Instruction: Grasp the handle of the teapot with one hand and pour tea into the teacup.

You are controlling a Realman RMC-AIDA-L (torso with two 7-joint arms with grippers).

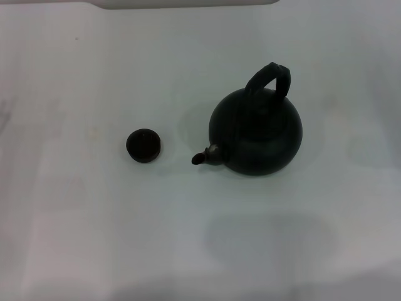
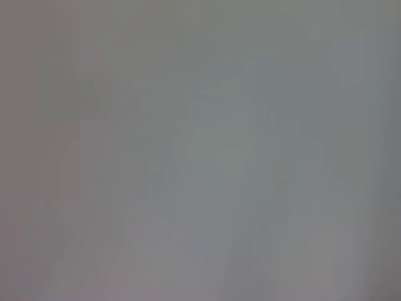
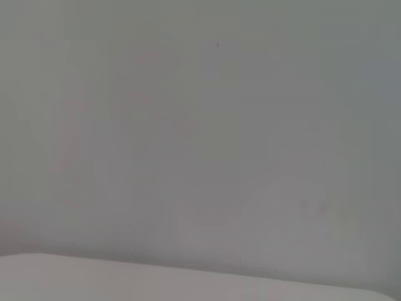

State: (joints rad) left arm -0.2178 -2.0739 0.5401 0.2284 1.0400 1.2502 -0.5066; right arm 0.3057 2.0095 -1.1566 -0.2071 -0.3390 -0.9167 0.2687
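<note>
In the head view the matte-black teapot stands upright on the white table, right of centre. Its short spout points left toward the teacup. The thick black arched handle rises over its top at the far side. The small dark round teacup sits on the table to the left of the teapot, apart from it. Neither gripper shows in any view. Both wrist views show only plain pale surface.
The white table spreads all around both objects. Its far edge runs along the back of the head view. A soft shadow lies on the table in front of the teapot.
</note>
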